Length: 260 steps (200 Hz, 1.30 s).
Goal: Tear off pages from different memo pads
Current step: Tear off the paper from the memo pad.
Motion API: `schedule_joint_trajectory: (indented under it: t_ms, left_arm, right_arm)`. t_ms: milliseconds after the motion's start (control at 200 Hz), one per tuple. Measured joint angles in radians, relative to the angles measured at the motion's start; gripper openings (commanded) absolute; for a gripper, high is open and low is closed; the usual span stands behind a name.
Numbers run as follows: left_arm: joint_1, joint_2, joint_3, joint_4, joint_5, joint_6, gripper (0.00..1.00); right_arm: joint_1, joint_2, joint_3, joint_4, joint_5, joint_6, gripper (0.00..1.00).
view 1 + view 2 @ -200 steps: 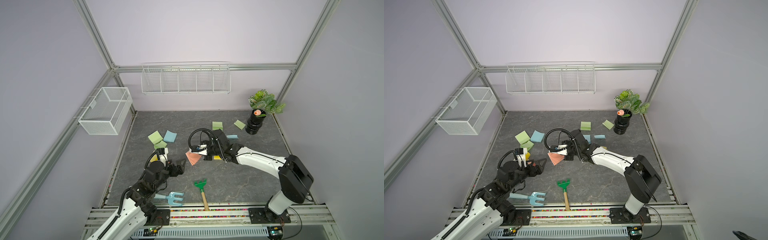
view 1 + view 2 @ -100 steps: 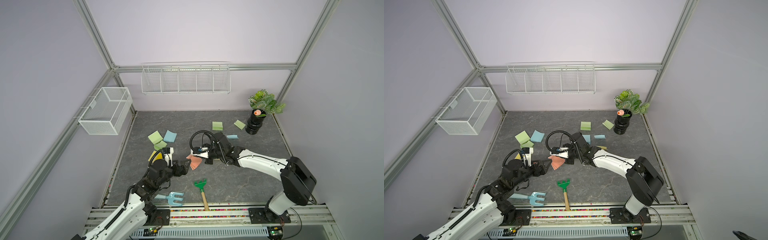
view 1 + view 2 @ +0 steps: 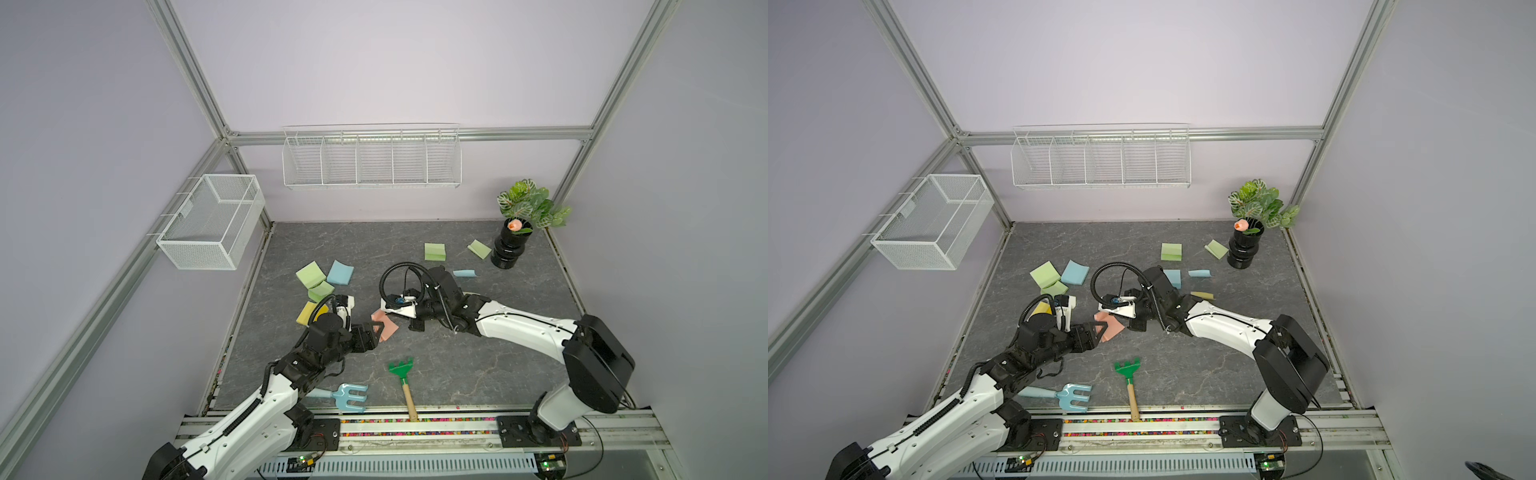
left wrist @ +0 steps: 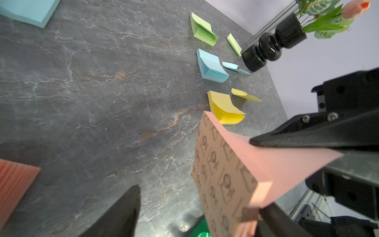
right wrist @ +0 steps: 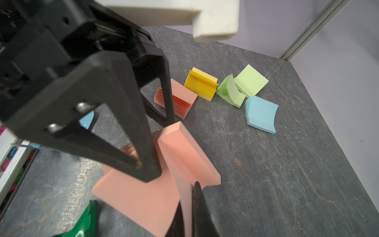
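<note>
The left gripper [image 3: 378, 333] has its jaws spread, one on either side of the near corner of the salmon memo pad [image 4: 225, 168]. From where I stand, neither jaw looks pressed onto the paper yet. The right gripper [image 5: 187, 197] reaches in from the opposite side with its jaws pinched on a thin salmon edge of that same pad. It holds the pad tilted well above the counter [image 3: 457, 365], about midway between the two arms.

So the pad lies straight ahead of the left gripper, free corner toward it and clamped edge away. The two grippers face each other across it. I'd judge the next step to be the left jaws closing on the paper and then pulling back toward that arm's own base, directly away from the right's hold. I can't tell whether the jaws bracket one sheet or several.

A blue page [image 3: 464, 273], a green page [image 3: 478, 248] and a yellow page [image 4: 246, 96] lie loose toward the vase [image 3: 509, 249], well apart from the grippers. A second salmon pad [image 5: 180, 96] rests on the counter beside the left arm.
</note>
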State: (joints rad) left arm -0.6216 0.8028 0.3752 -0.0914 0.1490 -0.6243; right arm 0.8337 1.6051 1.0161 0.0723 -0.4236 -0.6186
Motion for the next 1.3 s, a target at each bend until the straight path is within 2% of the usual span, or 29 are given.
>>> schedule_joint_trajectory:
  t_ms: [105, 240, 425, 840, 1299]
  left_arm:
    - [0.000, -0.023, 0.003, -0.006, -0.011, -0.005, 0.32]
    - [0.000, -0.097, 0.002, -0.012, -0.021, -0.003, 0.14]
    - [0.000, -0.165, -0.003, -0.019, -0.046, 0.009, 0.00]
    - [-0.002, -0.154, 0.009, -0.058, -0.122, 0.005, 0.00]
    - [0.000, -0.187, 0.010, -0.183, -0.217, -0.008, 0.00]
  right_arm:
    - [0.000, -0.008, -0.007, 0.000, -0.008, 0.005, 0.06]
    - [0.000, -0.015, -0.008, 0.000, -0.016, 0.010, 0.07]
    - [0.001, -0.033, -0.008, 0.010, -0.010, 0.029, 0.07]
    - [0.009, -0.088, -0.006, -0.013, 0.119, 0.100, 0.07]
    - [0.010, -0.102, 0.080, -0.177, 0.215, 0.152, 0.07]
